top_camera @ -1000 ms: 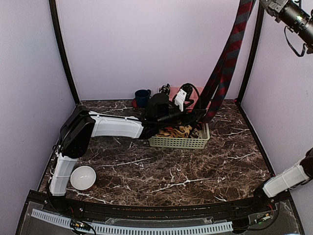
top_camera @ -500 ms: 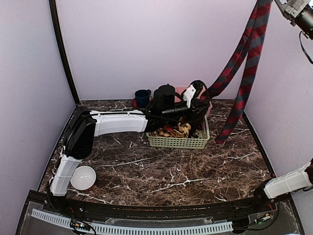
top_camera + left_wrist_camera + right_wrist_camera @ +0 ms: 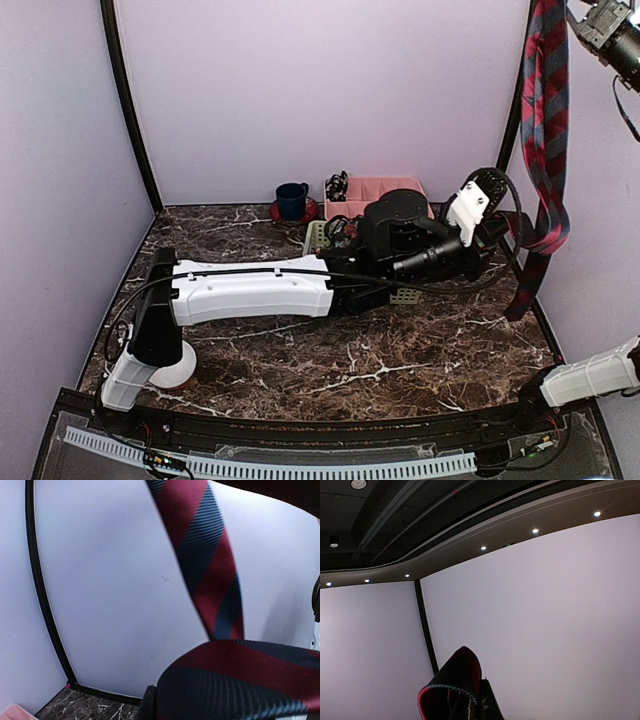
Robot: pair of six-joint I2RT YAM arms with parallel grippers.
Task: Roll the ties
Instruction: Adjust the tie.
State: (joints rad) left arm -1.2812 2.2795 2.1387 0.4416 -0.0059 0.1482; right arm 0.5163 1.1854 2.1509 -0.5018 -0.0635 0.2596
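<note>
Red-striped tie (image 3: 546, 120) hangs from my right gripper (image 3: 580, 18), jaws clamped on it; left gripper (image 3: 512, 232) clamps it lower down.

Blue mug (image 3: 291, 199) beside pink box (image 3: 385, 187) at back, white bowl (image 3: 181, 372), marble table (image 3: 420, 350)

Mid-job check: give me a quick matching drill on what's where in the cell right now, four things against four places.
Things:
1. striped tie
2. blue mug
3. white bowl
4. pink box

Places:
a. near edge, partly hidden by the left arm
b. hanging from the raised right gripper
c. back of table, on a red coaster
d. back of table, right of the mug

Pairs: 1-b, 2-c, 3-a, 4-d
</note>
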